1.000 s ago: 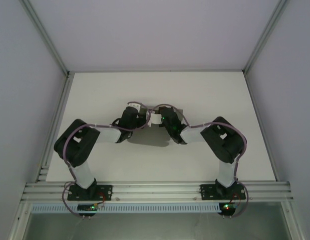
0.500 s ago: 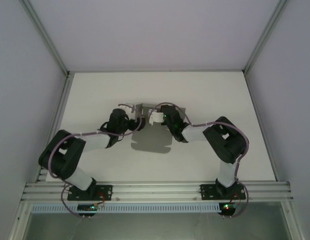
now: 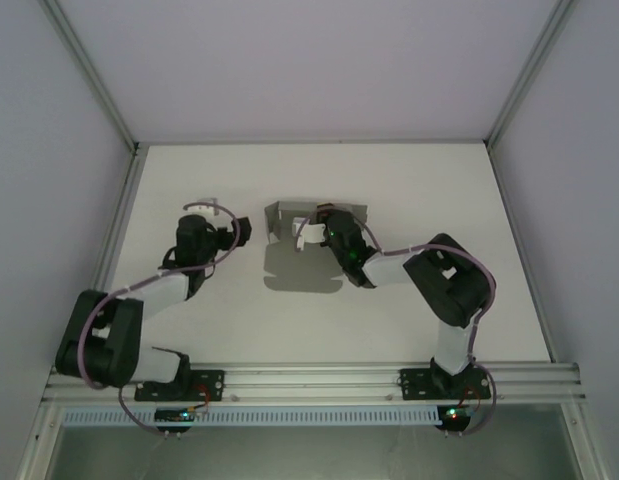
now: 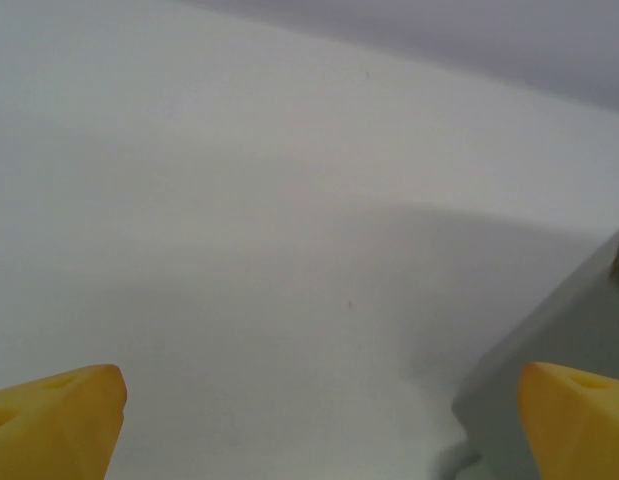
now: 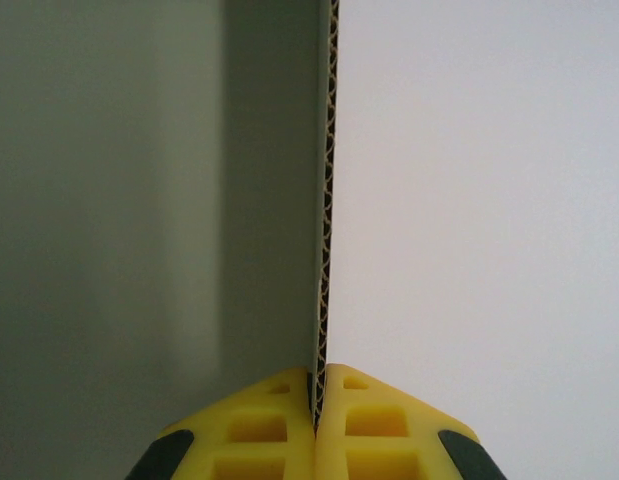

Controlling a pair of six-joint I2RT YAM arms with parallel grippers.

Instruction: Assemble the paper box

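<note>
Contents of worktop (image 3: 419, 180): one paper box (image 3: 281, 218), placed at mid-width, a little behind centre, well apart from every edge. Over the box's rear part, reaching in from the right: right end effector (image 3: 303, 233), with an upright wall of the box standing edge-on between its fingers (image 5: 254, 425), touched on both sides. Just left of the box and apart from it, level with its rear wall: left end effector (image 3: 241, 232); in the left wrist view a corner of the box lies just beyond the finger (image 4: 579, 420) at that view's right side. At the near edge: left arm base (image 3: 174, 385), right arm base (image 3: 454, 385).
</note>
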